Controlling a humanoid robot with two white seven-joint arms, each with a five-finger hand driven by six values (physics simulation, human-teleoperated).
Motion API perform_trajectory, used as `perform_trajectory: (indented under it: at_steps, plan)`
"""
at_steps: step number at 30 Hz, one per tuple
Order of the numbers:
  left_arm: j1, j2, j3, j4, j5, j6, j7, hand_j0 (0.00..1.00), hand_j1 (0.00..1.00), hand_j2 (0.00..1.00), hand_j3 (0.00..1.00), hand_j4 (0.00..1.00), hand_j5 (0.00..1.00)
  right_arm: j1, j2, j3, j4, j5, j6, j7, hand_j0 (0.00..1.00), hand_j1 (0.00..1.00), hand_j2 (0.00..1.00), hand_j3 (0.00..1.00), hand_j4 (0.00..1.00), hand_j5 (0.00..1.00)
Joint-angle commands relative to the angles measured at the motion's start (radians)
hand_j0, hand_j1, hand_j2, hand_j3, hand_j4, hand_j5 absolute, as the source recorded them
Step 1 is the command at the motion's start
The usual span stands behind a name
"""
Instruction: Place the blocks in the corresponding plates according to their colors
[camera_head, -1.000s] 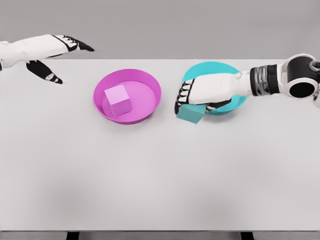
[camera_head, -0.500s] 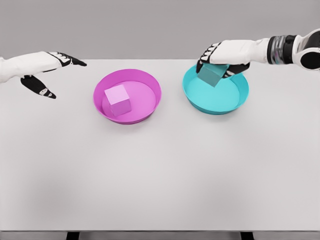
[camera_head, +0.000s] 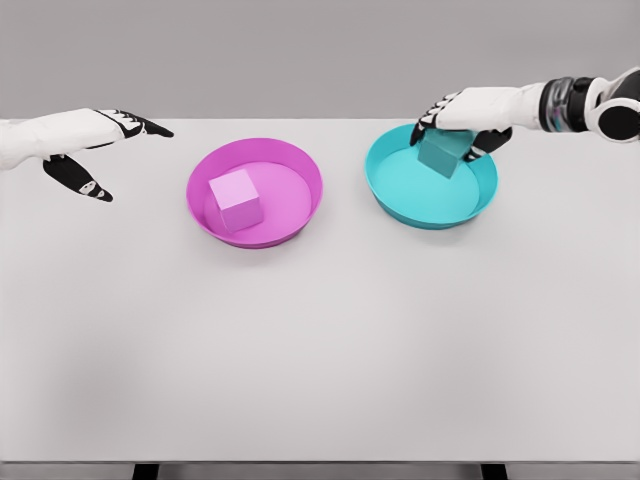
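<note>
Left hand hovers off the desk's far-left edge, fingers spread, holding nothing. Pink plate, toward the far edge left of centre, holds the pink block, resting flat inside. Teal plate, near the far edge right of centre: the right hand is above its far rim, fingers wrapped on the teal block, tilted, seemingly not yet down. Blocks look rigid, light, smooth-faced; opposite flat faces seem the best hold.
</note>
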Motion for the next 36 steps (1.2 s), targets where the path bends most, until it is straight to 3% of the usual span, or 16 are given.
perform_trajectory:
  at_steps: [1, 10, 15, 16, 19, 22, 25, 29, 36]
  plan:
    - [0.0, 0.001, 0.001, 0.0, 0.007, 0.002, 0.0, 1.0, 1.0, 1.0, 1.0, 1.0, 1.0, 0.002, 0.003, -0.003, 0.002, -0.007, 0.002, -0.001, 1.0, 1.0, 1.0, 1.0, 1.0, 1.0]
    - [0.0, 0.001, 0.006, -0.003, 0.011, 0.002, 0.002, 1.0, 1.0, 1.0, 1.0, 1.0, 1.0, 0.0, -0.015, -0.006, -0.012, -0.016, 0.002, -0.001, 1.0, 1.0, 1.0, 1.0, 1.0, 1.0]
    - [0.0, 0.007, 0.007, 0.0, 0.016, 0.002, 0.006, 1.0, 1.0, 1.0, 1.0, 1.0, 1.0, 0.02, -0.155, -0.118, -0.101, -0.067, 0.002, -0.027, 1.0, 1.0, 1.0, 1.0, 1.0, 1.0]
    - [0.0, 0.007, 0.007, 0.0, 0.016, 0.002, 0.005, 1.0, 1.0, 1.0, 1.0, 1.0, 1.0, 0.028, -0.178, -0.12, -0.129, -0.082, 0.002, -0.039, 1.0, 1.0, 1.0, 1.0, 1.0, 1.0]
    - [0.0, 0.008, 0.007, 0.002, 0.013, 0.002, 0.005, 1.0, 1.0, 1.0, 1.0, 1.0, 1.0, 0.077, -0.311, -0.121, -0.304, -0.085, 0.002, -0.142, 1.0, 1.0, 1.0, 1.0, 1.0, 1.0]
    - [0.0, 0.004, 0.006, 0.017, 0.01, 0.002, 0.005, 1.0, 1.0, 1.0, 1.0, 1.0, 1.0, 0.1, -0.483, -0.121, -0.497, -0.085, 0.002, -0.214, 1.0, 1.0, 1.0, 1.0, 1.0, 1.0]
    - [0.0, 0.002, 0.006, 0.029, 0.01, 0.002, 0.005, 1.0, 1.0, 1.0, 1.0, 1.0, 1.0, 0.158, -0.572, -0.112, -0.621, -0.082, 0.002, -0.219, 1.0, 1.0, 1.0, 1.0, 1.0, 1.0]
    - [0.002, 0.002, 0.004, 0.035, 0.01, 0.002, 0.005, 1.0, 1.0, 1.0, 1.0, 1.0, 1.0, 0.245, -0.574, -0.11, -0.634, -0.078, 0.002, -0.217, 1.0, 1.0, 1.0, 1.0, 1.0, 1.0]
    - [0.002, 0.002, 0.003, 0.04, 0.01, 0.002, 0.003, 1.0, 1.0, 1.0, 1.0, 1.0, 1.0, 0.262, -0.574, -0.11, -0.638, -0.075, 0.002, -0.216, 1.0, 1.0, 1.0, 1.0, 1.0, 1.0]
